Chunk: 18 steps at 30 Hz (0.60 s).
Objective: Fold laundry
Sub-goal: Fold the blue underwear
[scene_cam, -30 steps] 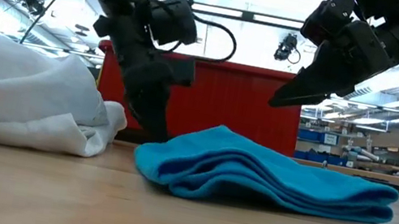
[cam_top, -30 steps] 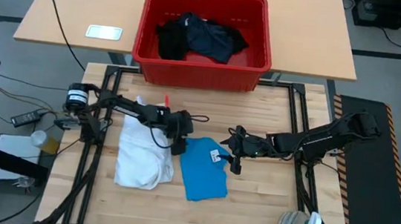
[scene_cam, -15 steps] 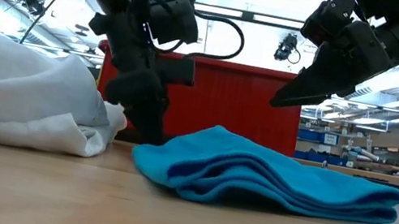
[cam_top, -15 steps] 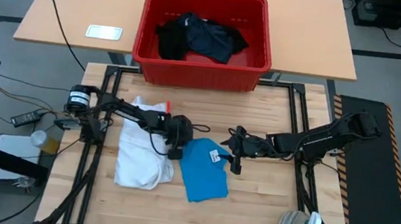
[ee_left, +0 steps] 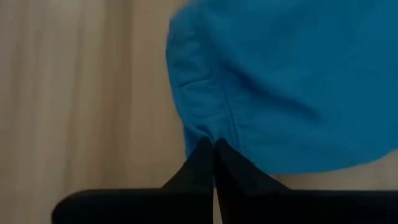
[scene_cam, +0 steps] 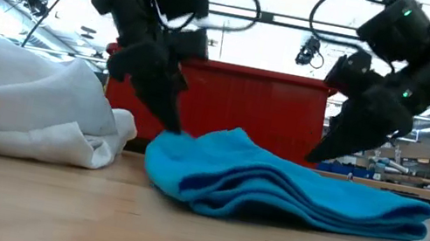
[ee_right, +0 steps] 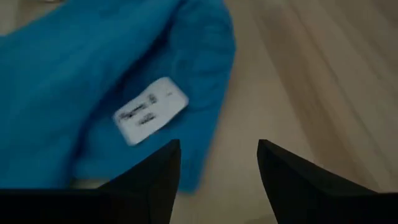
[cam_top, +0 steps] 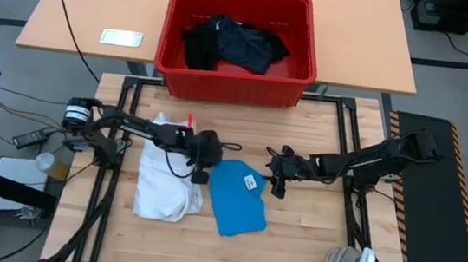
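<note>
A small bright blue cloth garment (cam_top: 238,198) lies loosely folded near the middle of the slatted wooden table (cam_top: 301,243), flanked by two dark robot arms during a laundry-folding task. The left gripper (cam_top: 199,176) sits at the blue piece's edge on the side toward the white shirt, its fingers (ee_left: 214,163) pressed together on a pinch of the hem, as the left wrist view shows. The right gripper (cam_top: 278,188) hovers at the opposite edge of the blue piece, beside its white sewn-in label (ee_right: 151,110), with its two fingers (ee_right: 157,177) spread apart and nothing between them. A crumpled white cotton shirt (cam_top: 166,181) rests just beside the blue piece, toward the table's left edge, with the left arm reaching across it. Beyond the table's far edge, a red plastic crate (cam_top: 297,68) on a separate tan desk (cam_top: 80,19) holds a heap of black garments (cam_top: 234,44) not yet folded. The blue fabric looks light, soft and limp: it will likely sag and crease wherever it is unsupported, and a single pinched layer could slip free or drag the layers beneath out of line. The firmer stitched hems and corners appear the soundest places to take hold, one at each side, so the cloth can be lifted taut and laid flat. In the low view the stacked folds (scene_cam: 290,196) bunch thickest toward the left gripper, suggesting the piece needs spreading before any neat fold.
</note>
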### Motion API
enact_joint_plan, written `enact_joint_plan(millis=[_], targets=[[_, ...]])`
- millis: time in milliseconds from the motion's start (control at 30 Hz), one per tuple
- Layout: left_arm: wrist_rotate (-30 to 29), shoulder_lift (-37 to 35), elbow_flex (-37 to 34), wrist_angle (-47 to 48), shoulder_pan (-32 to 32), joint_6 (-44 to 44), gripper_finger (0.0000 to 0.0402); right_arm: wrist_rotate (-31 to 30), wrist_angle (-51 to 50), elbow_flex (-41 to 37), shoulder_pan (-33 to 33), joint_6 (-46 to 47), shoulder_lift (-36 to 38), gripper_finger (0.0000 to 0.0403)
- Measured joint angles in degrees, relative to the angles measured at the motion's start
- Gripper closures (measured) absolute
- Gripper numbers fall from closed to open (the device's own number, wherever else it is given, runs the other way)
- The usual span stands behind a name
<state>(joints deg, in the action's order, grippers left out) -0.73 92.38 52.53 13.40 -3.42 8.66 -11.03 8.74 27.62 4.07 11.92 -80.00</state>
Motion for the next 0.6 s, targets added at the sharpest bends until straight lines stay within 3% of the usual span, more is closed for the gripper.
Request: enact_joint_plan(millis=[233,433,500,600], targets=[[-0.6,-8.7,5.3,-1.0,0.6,13.2,0.0399,-0.9,0.3,3.0,-0.6,-4.2,2.6,0.0192],[0.1,-13.6,15.3,6.6,2.4,24.0,0.04,-3.0,-7.1,7.1,1.5,-9.6,8.3,0.0192],[4.0,-14.8,20.1,9.0,2.6,24.4,0.04,-3.1,-9.3,8.1,1.8,-10.7,10.5,0.0192],[14.4,-15.1,27.4,15.2,1.7,23.6,0.04,-0.2,-9.3,8.3,1.9,-14.6,12.4,0.0192]])
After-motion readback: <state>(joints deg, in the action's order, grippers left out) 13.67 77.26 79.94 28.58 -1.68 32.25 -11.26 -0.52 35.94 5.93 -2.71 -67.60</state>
